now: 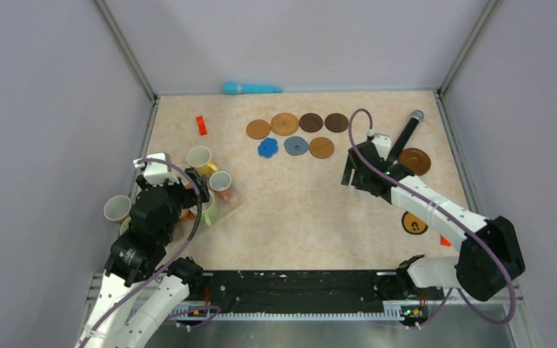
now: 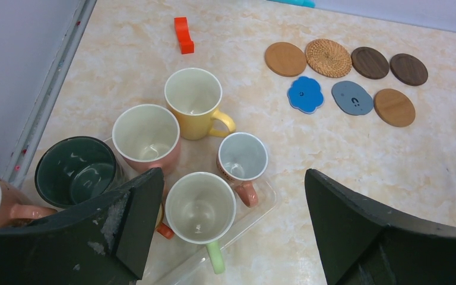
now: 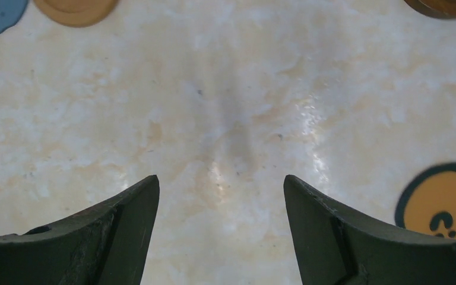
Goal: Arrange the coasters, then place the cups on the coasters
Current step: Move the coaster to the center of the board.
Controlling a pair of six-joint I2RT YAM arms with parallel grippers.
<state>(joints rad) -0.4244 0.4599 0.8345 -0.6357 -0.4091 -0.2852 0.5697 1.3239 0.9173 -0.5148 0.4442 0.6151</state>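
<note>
Several coasters point(image 1: 296, 146) lie in two rows at the back middle, among them a blue scalloped one point(image 2: 305, 94) and a grey-blue one point(image 2: 352, 97). A dark brown coaster point(image 1: 414, 161) and a black-rimmed orange coaster point(image 3: 445, 202) lie apart on the right. Several cups point(image 1: 200, 158) cluster at the left, including a yellow cup point(image 2: 193, 98), a pink one point(image 2: 146, 133) and a green-handled one point(image 2: 200, 208). My left gripper point(image 2: 231, 172) hangs open above the cups, holding nothing. My right gripper point(image 3: 221, 178) is open over bare tabletop, left of the black-rimmed coaster.
The near cups stand on a clear plastic tray point(image 2: 261, 205). A red block point(image 1: 201, 125) lies behind the cups and another point(image 1: 444, 241) at the right edge. A black microphone point(image 1: 408, 130) lies by the dark coaster, and a teal stick point(image 1: 252, 88) against the back wall.
</note>
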